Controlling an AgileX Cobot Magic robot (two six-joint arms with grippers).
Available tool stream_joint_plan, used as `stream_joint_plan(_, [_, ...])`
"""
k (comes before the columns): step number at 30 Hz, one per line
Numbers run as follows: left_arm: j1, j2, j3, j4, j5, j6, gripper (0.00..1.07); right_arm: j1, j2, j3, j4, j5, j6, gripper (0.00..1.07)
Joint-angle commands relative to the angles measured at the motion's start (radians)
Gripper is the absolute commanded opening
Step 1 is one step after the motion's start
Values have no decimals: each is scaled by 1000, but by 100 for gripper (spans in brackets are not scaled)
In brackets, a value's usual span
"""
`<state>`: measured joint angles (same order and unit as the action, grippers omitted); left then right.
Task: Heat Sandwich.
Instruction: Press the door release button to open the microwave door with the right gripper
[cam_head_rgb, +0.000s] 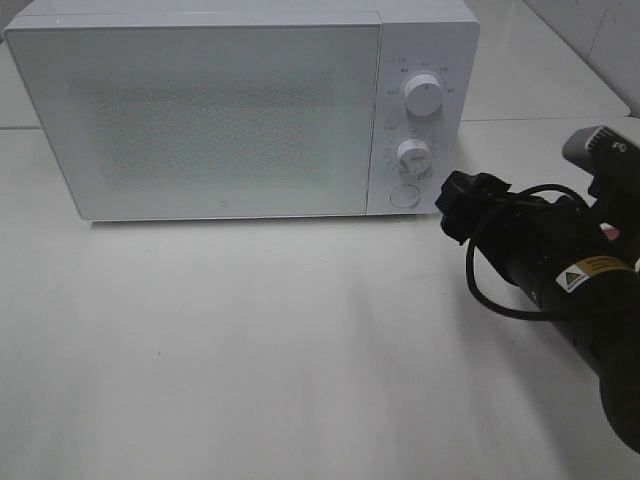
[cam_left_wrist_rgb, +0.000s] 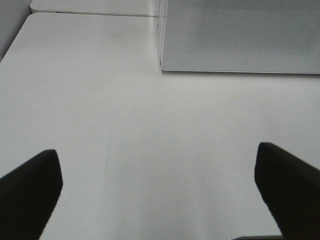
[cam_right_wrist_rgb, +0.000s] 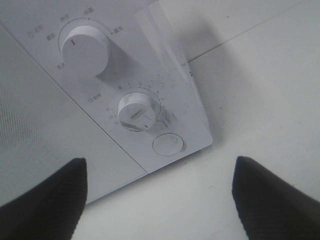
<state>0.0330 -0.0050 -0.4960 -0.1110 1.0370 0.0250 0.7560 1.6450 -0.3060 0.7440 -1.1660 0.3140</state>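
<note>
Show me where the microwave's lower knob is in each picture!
Exterior high: lower knob right of the speckled door, between the upper knob and the round button.
Left wrist: not in it; only a corner of the speckled door shows.
Right wrist: lower knob mid-picture, between upper knob and round button.
Shared landmark: the speckled door.

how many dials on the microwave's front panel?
2. The upper knob sits near the top of the microwave panel, on its right side; the lower knob is directly beneath it. The round button under both is not a dial. None appear hidden.
</note>
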Motion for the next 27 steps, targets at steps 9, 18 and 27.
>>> stream_joint_plan(9, [0, -26, 4, -2, -11, 0, 101, 5, -1, -9, -1, 2, 789, 59])
stream_joint_plan(18, [0, -26, 4, -2, -11, 0, 101, 5, -1, -9, 3, 102, 989, 24])
stream_joint_plan(27, [0, -26, 4, -2, -11, 0, 101, 5, -1, -9, 1, 158, 991, 0])
